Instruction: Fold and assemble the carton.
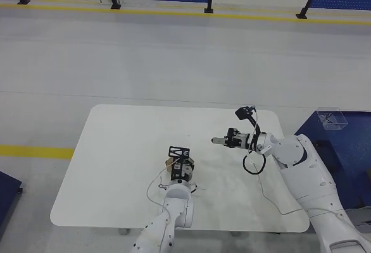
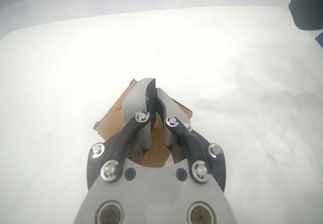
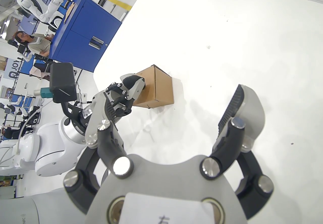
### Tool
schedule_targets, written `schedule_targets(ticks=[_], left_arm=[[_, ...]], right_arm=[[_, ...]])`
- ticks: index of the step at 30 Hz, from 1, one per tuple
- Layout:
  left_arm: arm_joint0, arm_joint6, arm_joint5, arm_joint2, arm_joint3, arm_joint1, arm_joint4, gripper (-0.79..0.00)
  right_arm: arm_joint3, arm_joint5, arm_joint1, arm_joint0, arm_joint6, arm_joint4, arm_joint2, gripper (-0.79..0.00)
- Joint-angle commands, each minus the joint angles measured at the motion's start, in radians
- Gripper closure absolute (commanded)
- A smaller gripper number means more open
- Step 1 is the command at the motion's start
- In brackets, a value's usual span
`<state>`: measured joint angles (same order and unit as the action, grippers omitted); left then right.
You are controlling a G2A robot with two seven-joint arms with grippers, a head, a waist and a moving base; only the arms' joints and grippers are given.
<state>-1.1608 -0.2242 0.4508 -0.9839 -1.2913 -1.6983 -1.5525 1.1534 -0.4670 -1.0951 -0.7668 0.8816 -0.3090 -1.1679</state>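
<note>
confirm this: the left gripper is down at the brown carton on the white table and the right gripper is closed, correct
Not quite: the right gripper is open, fingers spread wide, as the right wrist view shows. The rest holds: the left gripper is down at the brown carton on the white table.

Left wrist view: carton (image 2: 111,114) mostly covered by left hand (image 2: 154,90), only brown edges showing either side of it. Its fingers (image 2: 136,98) drawn together; whether cardboard sits between them, cannot tell. Top view: carton a tan sliver beside that hand, flaps too small to read. Both wrist views: counter (image 2: 75,58) cut off by the frame
</note>
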Motion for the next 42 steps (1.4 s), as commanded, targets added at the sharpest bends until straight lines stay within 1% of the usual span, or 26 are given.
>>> schedule_targets(ticks=[1, 4, 8, 12, 15, 20, 21, 23, 28, 30, 33, 35, 38, 42], left_arm=[[-0.007, 0.005, -0.006, 0.001, -0.012, -0.001, 0.004, 0.000], [-0.009, -0.003, -0.014, 0.003, 0.000, 0.000, -0.016, 0.000], [0.009, -0.019, -0.015, 0.005, 0.028, -0.005, -0.010, 0.000], [-0.006, 0.027, -0.012, 0.001, -0.012, -0.007, 0.012, 0.000], [-0.020, 0.024, -0.018, -0.001, -0.032, -0.006, 0.000, 0.000], [0.010, -0.039, -0.026, 0.003, 0.027, -0.008, -0.032, 0.000], [0.015, -0.036, -0.021, 0.005, 0.028, -0.010, -0.030, 0.000], [0.014, -0.027, -0.009, 0.005, 0.022, -0.013, -0.022, 0.000], [-0.012, -0.002, -0.012, -0.003, -0.028, -0.011, -0.022, 0.000], [-0.009, -0.020, -0.019, -0.004, -0.020, -0.010, -0.038, 0.000], [0.017, -0.073, -0.028, 0.000, 0.034, -0.013, -0.053, 0.000], [0.031, -0.069, -0.022, 0.001, 0.041, -0.018, -0.037, 0.000], [0.022, -0.040, -0.013, 0.002, 0.015, -0.021, -0.020, 0.000], [0.005, -0.028, -0.017, 0.004, -0.009, -0.021, -0.031, 0.000]], right_arm=[[0.000, 0.000, 0.000, 0.000, 0.000, 0.000, 0.000, -0.785], [0.000, 0.000, 0.000, 0.000, 0.000, 0.000, 0.000, -0.785], [0.000, 0.000, 0.000, 0.000, 0.000, 0.000, 0.000, -0.785], [0.000, 0.000, 0.000, 0.000, 0.000, 0.000, 0.000, -0.785], [0.000, 0.000, 0.000, 0.000, 0.000, 0.000, 0.000, -0.785], [0.000, 0.000, 0.000, 0.000, 0.000, 0.000, 0.000, -0.785], [0.000, 0.000, 0.000, 0.000, 0.000, 0.000, 0.000, -0.785], [0.000, 0.000, 0.000, 0.000, 0.000, 0.000, 0.000, -0.785], [0.000, 0.000, 0.000, 0.000, 0.000, 0.000, 0.000, -0.785], [0.000, 0.000, 0.000, 0.000, 0.000, 0.000, 0.000, -0.785], [0.000, 0.000, 0.000, 0.000, 0.000, 0.000, 0.000, -0.785], [0.000, 0.000, 0.000, 0.000, 0.000, 0.000, 0.000, -0.785], [0.000, 0.000, 0.000, 0.000, 0.000, 0.000, 0.000, -0.785], [0.000, 0.000, 0.000, 0.000, 0.000, 0.000, 0.000, -0.785]])
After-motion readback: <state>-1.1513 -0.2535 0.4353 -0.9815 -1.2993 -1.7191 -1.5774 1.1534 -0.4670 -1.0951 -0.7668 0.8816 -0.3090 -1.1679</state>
